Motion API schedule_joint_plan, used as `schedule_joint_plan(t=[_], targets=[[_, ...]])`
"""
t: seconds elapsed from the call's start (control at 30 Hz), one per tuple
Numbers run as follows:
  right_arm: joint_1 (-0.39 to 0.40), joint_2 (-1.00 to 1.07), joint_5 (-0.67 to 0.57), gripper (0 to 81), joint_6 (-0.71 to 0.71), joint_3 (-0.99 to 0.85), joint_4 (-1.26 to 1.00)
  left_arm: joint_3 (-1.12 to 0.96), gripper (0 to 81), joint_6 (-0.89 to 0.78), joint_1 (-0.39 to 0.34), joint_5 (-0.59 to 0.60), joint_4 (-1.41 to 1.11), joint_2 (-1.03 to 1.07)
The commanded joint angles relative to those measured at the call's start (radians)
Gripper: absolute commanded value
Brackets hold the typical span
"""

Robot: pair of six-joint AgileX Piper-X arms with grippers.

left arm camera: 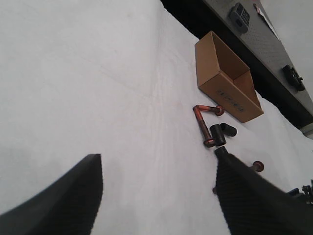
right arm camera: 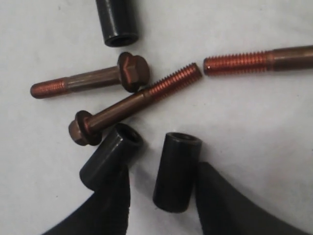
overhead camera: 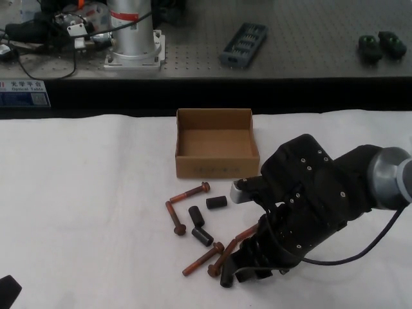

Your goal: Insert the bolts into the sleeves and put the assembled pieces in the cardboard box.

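One open cardboard box (overhead camera: pixel 217 168), five copper-coloured bolts (overhead camera: pixel 190 190) strewn on the white surface (overhead camera: pixel 84 193) near it, five black sleeves (overhead camera: pixel 216 202) among them, three to the left, two nearest, close together.

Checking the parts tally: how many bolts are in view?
5 bolts: two in front of the cardboard box, three by the right end effector. The arm could hide more.
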Motion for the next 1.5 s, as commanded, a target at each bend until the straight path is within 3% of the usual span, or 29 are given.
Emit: schedule_joint_plan(t=[0.0,0.23,0.67,0.83,1.1,1.3,1.47], targets=[[0.003,0.038,0.001,25.3,-0.012,0.005,0.002,-0.011,48.2,-0.019,-0.003,-0.005,-0.014,0.0],[0.003,0.035,0.017,2.1,-0.012,0.003,0.004,-0.011,48.2,-0.019,-0.003,-0.005,-0.014,0.0],[0.003,-0.065,0.017,2.5,-0.088,-0.103,0.186,-0.011,48.2,-0.019,-0.003,0.009,-0.014,0.0],[0.003,-0.182,0.017,2.5,-0.106,-0.054,0.22,-0.011,48.1,-0.019,-0.003,0.106,-0.032,0.0],[0.003,-0.391,0.017,2.5,-0.106,0.054,0.238,-0.011,22.4,0.079,-0.003,0.316,-0.172,0.0],[0.003,-0.538,0.017,2.5,-0.106,0.113,0.275,-0.052,21.3,0.108,-0.003,0.319,-0.167,0.004],[0.003,-0.632,0.017,2.5,-0.106,0.15,0.289,-0.163,21.3,0.222,-0.013,0.329,-0.163,0.164]])
